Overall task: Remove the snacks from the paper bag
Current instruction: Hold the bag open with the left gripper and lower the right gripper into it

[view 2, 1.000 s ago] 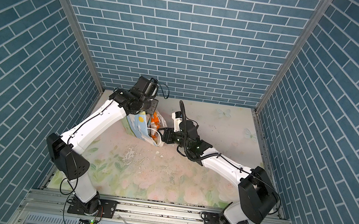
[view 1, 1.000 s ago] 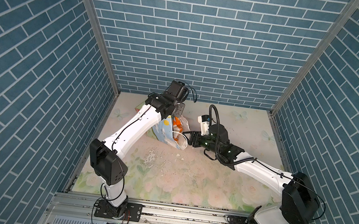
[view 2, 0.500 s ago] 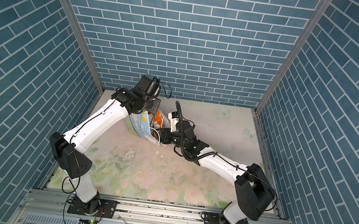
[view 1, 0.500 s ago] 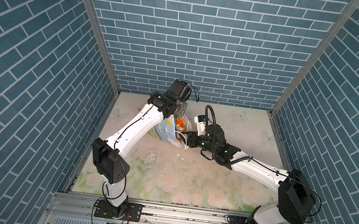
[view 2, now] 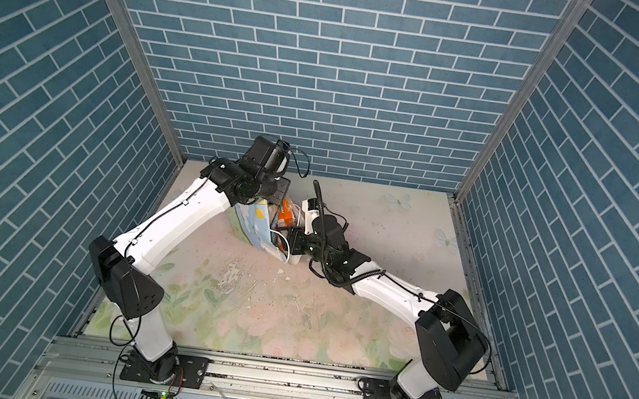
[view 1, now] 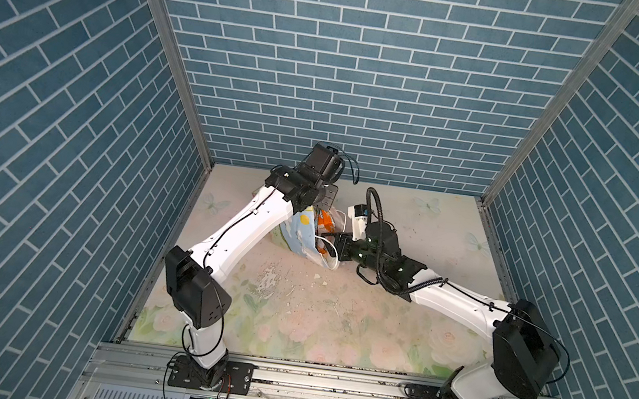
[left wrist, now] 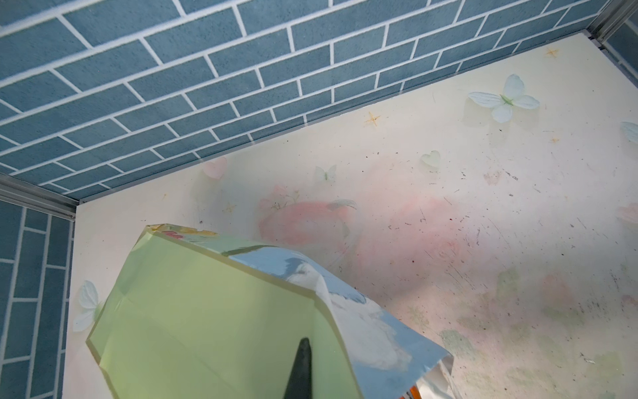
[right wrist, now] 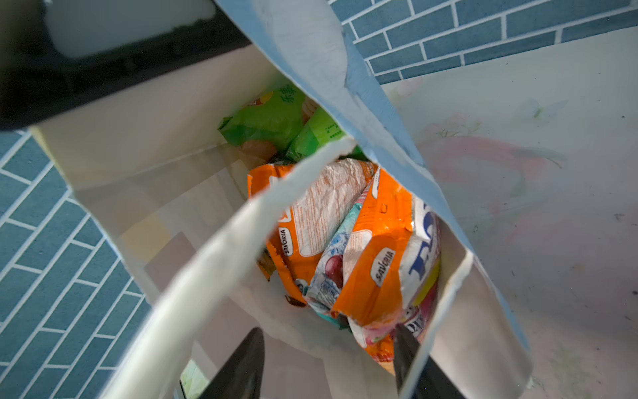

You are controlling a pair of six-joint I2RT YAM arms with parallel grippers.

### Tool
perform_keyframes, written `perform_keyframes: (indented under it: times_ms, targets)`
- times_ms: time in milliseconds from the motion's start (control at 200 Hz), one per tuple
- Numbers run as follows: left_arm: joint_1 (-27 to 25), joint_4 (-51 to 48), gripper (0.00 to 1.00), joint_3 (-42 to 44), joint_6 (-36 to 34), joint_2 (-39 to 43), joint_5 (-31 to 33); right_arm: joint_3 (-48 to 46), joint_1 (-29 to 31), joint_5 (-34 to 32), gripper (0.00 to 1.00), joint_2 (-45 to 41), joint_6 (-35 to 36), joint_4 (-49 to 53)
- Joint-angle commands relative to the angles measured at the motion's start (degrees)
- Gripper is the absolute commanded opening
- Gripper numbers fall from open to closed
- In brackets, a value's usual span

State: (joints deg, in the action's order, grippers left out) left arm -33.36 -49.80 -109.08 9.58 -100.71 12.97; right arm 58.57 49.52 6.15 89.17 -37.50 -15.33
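Left gripper (left wrist: pixel 303 349): fingers pressed together. Only one dark tip shows, lying on the green base of the paper bag (left wrist: pixel 207 328). I judge it pinches a fold there and holds the bag tipped, mouth toward my other fingers.

Right gripper (right wrist: pixel 327 328): fingers spread, holding nothing, tips just inside the bag's mouth. The snacks (right wrist: pixel 345 241) sit heaped right ahead of these tips, all inside the bag. I see none on the table (right wrist: pixel 552 207).

Step in hand, as I read it: take the first packet.
- Nearest is the orange packet (right wrist: pixel 376 276), with a fruit-print packet (right wrist: pixel 331 273) tucked against it. One tip seems to touch the heap.
- Go slightly deeper and straddle one crinkled edge, not the whole heap.
- Close on a single packet, then draw straight back out of the mouth so the paper wall does not come along.
- The left pinch must hold firm meanwhile.
- A white strip (right wrist: pixel 224 262) crosses in front of my fingers and could snag.

Hard to make out:
- The strip is blurred; cord handle or rim, I cannot tell.
- The green packets (right wrist: pixel 266 121) lie far beyond the tips, half behind a folded-in wall.
- Packets underneath cannot be counted.
- The left gripper's second finger is hidden.
- In both top views my wrist covers part of the bag's mouth.
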Motion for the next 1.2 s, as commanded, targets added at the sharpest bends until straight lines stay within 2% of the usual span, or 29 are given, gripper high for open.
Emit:
perform_keyframes:
  times_ms: [0, 410, 810, 1030, 1100, 1195]
  targets:
    - [-0.8, 3.5, 0.00, 0.1, 0.8, 3.9, -1.4, 1.6, 0.2, -3.7, 0.60, 0.4, -0.4, 0.5]
    - [-0.8, 4.8, 0.00, 1.3, 2.7, 4.2, -4.8, 3.4, 0.3, -1.7, 0.58, 3.8, -0.9, -1.4]
    - [-1.0, 5.0, 0.00, 0.9, 3.4, 4.4, -6.8, 4.2, 0.3, -5.5, 0.57, 6.8, -1.6, -1.0]
    - [-1.1, 4.6, 0.00, 1.1, 3.3, 3.8, -6.5, 4.8, 0.3, -5.3, 0.37, 7.0, -1.3, -1.8]
    - [-1.1, 4.7, 0.00, 1.2, 3.2, 3.6, -6.4, 4.5, 0.3, -5.4, 0.27, 6.6, -1.2, -1.8]
    - [-1.0, 4.7, 0.00, 1.2, 3.2, 3.2, -6.2, 3.9, 0.3, -5.6, 0.23, 5.6, -1.0, -2.0]
